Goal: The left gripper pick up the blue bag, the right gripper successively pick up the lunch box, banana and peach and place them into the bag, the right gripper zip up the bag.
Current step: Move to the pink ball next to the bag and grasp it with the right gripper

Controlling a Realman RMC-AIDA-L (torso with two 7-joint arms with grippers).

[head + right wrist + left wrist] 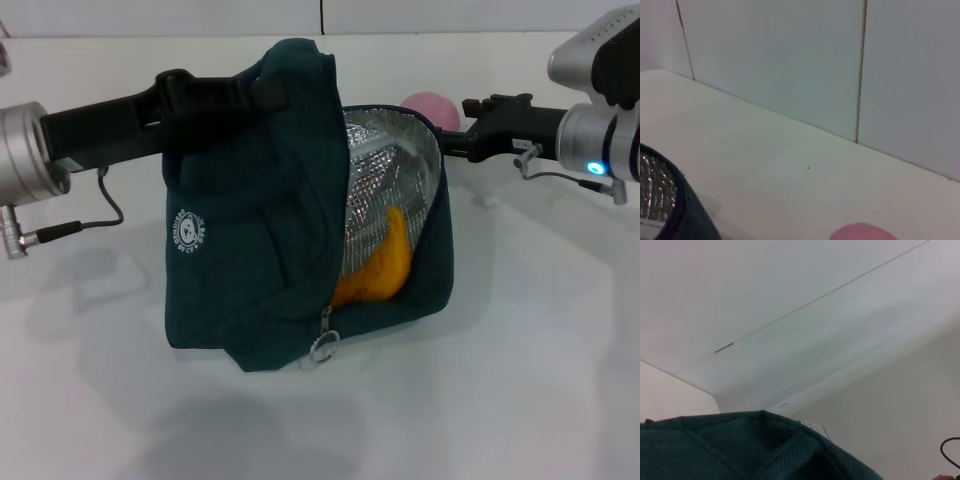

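Teal fabric fills the head view's centre: the blue bag [250, 250], held up by the left tool [262, 92] clenched on its handle, the banana [378, 268] inside. Upper right, the right tool [478, 118] nears the peach [432, 106]; I cannot tell its grip. Left wrist view: bag fabric at the bottom. Right wrist view: the peach at the bottom edge, so the tool should centre on it before closing.

head overview; close wrist views sharing bag [260, 250]

A white table [520, 400] meets a pale panelled wall [790, 60] with thin vertical seams.
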